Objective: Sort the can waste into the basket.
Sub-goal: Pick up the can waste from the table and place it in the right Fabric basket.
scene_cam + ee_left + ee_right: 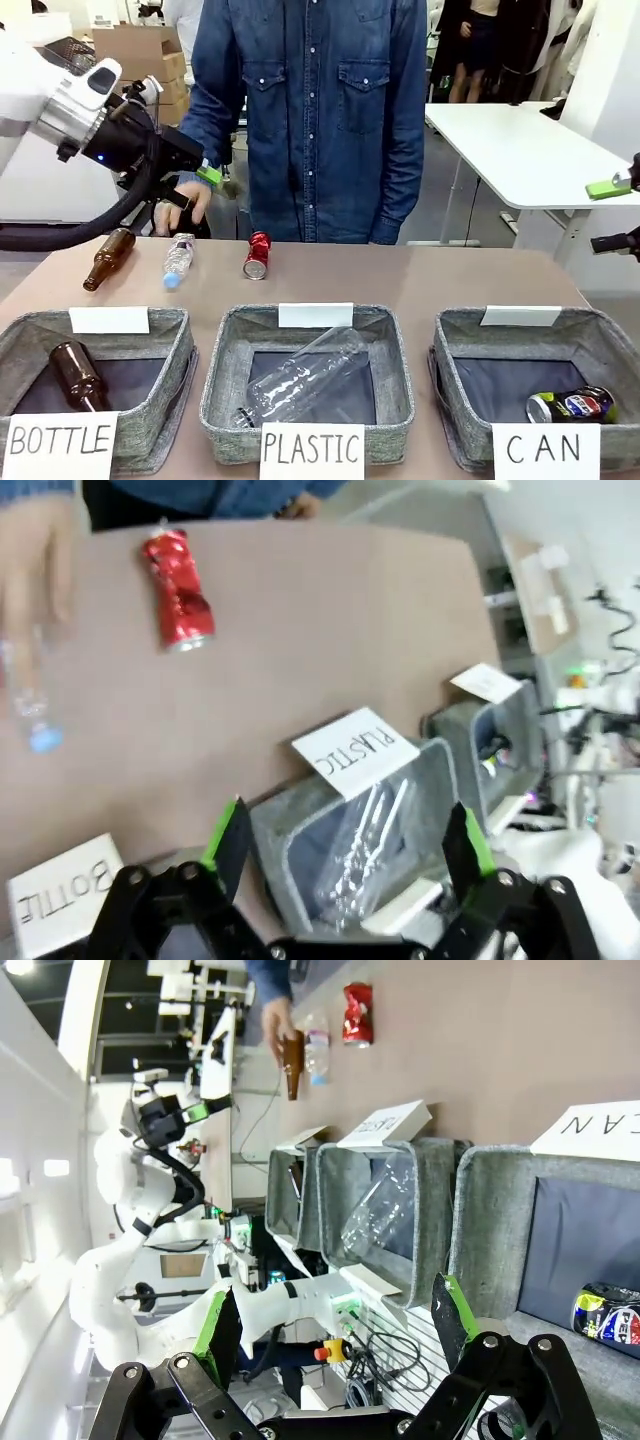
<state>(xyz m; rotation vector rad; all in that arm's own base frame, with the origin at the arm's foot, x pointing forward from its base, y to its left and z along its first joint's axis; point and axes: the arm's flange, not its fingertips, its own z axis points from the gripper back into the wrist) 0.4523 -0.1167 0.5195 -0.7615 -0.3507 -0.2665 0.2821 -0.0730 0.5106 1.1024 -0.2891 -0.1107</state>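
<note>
A crushed red can (258,255) lies on the brown table at the far side, in front of the person. In the left wrist view the red can (178,590) lies far ahead, and it shows small in the right wrist view (357,1012). A dark blue can (572,405) with a Pepsi-style logo lies inside the grey basket signed "CAN" (452,322); the right wrist view looks down on this blue can (608,1315) and basket (482,1222). My left gripper (197,185) hangs open above the table's far left, by the person's hand (185,208). My right gripper (612,215) is open at the right edge.
A brown glass bottle (108,258) and a small clear bottle (178,260) lie left of the red can. The "BOTTLE" bin (150,320) holds a brown bottle. The "PLASTIC" bin (232,325) holds a clear bottle. The three bins line the near edge.
</note>
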